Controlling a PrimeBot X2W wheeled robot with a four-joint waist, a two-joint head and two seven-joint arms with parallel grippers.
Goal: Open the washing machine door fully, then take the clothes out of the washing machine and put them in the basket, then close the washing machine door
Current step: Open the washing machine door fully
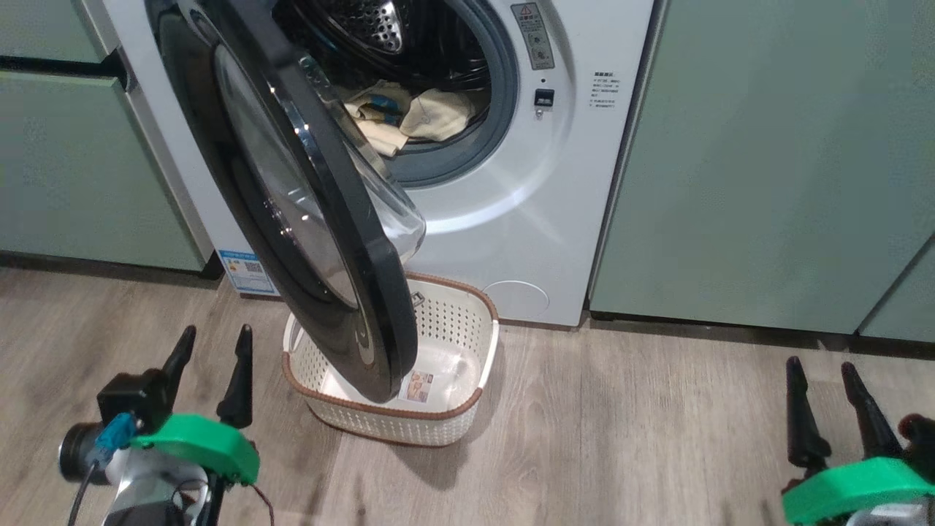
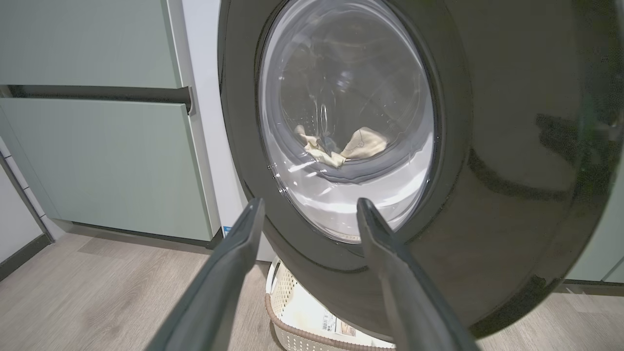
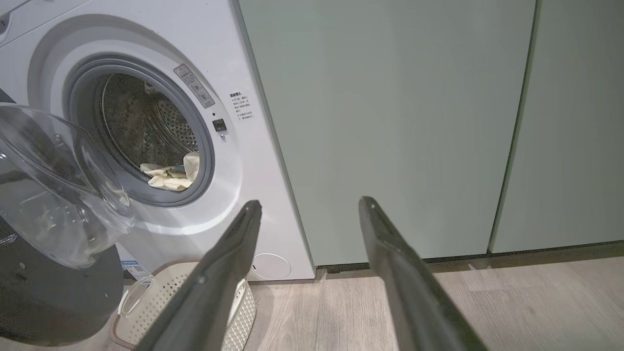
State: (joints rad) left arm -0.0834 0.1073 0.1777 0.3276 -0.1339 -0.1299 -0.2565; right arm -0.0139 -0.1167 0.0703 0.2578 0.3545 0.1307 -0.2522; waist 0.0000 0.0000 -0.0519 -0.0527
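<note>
Hovering low at the left, the left gripper (image 1: 216,336) has its fingers spread wide, holding nothing, near the washing machine door (image 1: 292,204) but apart from it. That door hangs partly open above the basket (image 1: 453,321) on the floor. Pale yellow clothes (image 1: 409,117) lie inside the washing machine (image 1: 526,197). Far right, the right gripper (image 1: 819,364) is spread wide too, empty, facing the sage-green cabinet (image 1: 767,161).

Sage-green cabinet fronts (image 1: 767,161) L & R, grey wood-look plank floor (image 1: 643,438), dark kickboard (image 1: 730,330) under cabs
</note>
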